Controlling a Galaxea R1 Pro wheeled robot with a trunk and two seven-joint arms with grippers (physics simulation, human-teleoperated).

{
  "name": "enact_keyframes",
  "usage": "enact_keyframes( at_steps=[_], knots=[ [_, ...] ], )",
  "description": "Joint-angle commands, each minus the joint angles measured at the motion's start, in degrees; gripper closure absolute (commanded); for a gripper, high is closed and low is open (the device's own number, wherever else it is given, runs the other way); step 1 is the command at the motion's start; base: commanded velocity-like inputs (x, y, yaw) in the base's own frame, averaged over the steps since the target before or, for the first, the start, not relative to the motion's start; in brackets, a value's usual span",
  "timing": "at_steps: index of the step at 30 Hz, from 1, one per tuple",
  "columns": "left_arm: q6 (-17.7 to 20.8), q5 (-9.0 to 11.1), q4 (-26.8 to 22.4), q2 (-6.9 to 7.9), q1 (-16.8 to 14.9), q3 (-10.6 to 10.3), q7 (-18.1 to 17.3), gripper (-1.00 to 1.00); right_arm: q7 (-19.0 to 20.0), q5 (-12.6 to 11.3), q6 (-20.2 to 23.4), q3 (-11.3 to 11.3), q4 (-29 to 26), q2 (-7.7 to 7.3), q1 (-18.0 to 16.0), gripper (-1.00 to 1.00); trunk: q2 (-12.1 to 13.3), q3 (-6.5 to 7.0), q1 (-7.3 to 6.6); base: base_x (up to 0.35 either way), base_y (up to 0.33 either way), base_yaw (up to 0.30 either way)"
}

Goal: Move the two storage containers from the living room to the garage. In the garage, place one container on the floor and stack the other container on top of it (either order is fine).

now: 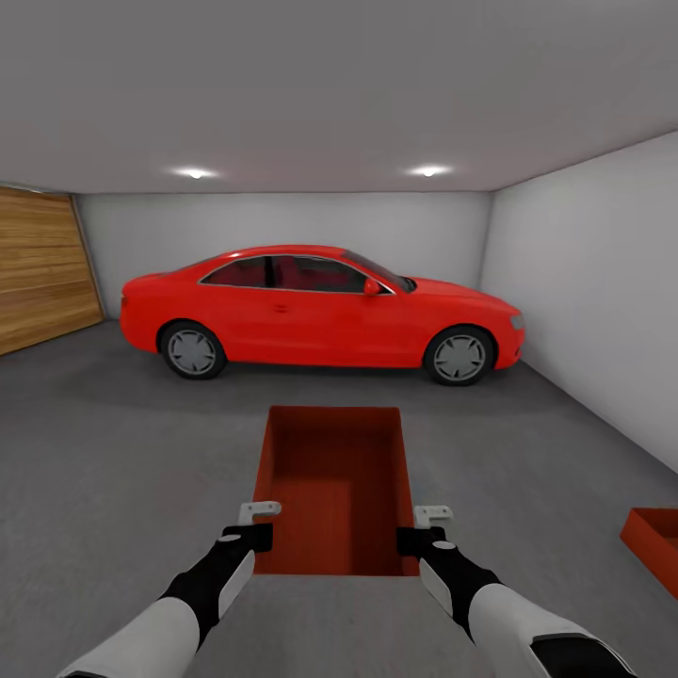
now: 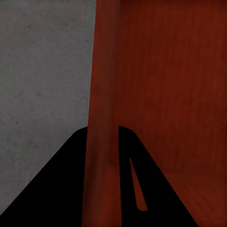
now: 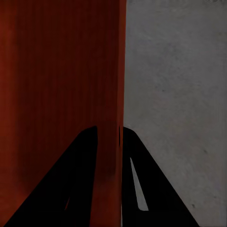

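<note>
I am in the garage. One orange-red storage container (image 1: 339, 480) is held level in front of me over the dark grey floor (image 1: 122, 452). My left gripper (image 1: 259, 527) is shut on its left wall near the front corner, and my right gripper (image 1: 428, 529) is shut on its right wall. In the left wrist view the left gripper (image 2: 103, 130) straddles the thin wall (image 2: 101, 71). The right wrist view shows the right gripper (image 3: 109, 127) pinching the opposite wall (image 3: 113, 71). The other storage container (image 1: 659, 541) sits on the floor at the lower right.
A red car (image 1: 320, 315) is parked across the back of the garage. A slatted wooden door (image 1: 42, 278) fills the left side and a pale grey wall (image 1: 593, 282) runs along the right. Bare concrete lies between me and the car.
</note>
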Motion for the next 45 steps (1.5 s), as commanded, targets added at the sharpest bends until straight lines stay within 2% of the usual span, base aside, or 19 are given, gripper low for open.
enact_keyframes(
  at_steps=[1, 10, 45],
  knots=[
    [0.34, 0.61, 0.01, 0.05, 0.00, 0.20, 0.45, 1.00, -0.57, 0.74, -0.05, -0.88, -0.21, 0.01, -0.02, 1.00, -0.04, -0.02, 0.05, 0.322, 0.000, 0.000],
    [0.34, 0.61, 0.01, 0.04, 0.00, 0.20, 0.45, 1.00, -0.53, 0.74, 0.21, -0.88, -0.21, -0.01, -0.02, 1.00, -0.04, -0.02, 0.05, 0.322, 0.000, -0.049],
    [0.34, 0.66, 0.01, 0.04, 0.00, 0.20, 0.45, 1.00, -0.53, 0.74, 0.13, -0.88, -0.21, 0.01, -0.02, 1.00, -0.04, -0.02, 0.05, 0.322, 0.000, -0.237]
  ],
)
